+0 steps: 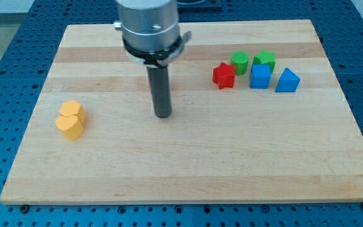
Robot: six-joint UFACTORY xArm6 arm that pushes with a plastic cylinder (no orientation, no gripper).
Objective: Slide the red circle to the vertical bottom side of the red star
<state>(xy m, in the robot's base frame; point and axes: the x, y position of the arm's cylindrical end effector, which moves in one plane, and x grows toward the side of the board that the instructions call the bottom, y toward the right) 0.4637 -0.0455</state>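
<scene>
The red star (224, 75) lies at the view's upper right, at the left end of a cluster of blocks. My tip (162, 116) rests on the board near the centre, well to the left of and a little below the red star. The red circle does not show clearly. Only a thin reddish sliver (171, 80) peeks out at the rod's right edge, behind the rod. The tip touches no block that I can see.
A green circle (239, 62) and a green star (265, 60) sit just above and to the right of the red star. A blue cube (260, 76) and a blue triangle (287, 81) lie to its right. Two yellow blocks (72, 110) (70, 126) sit at the left.
</scene>
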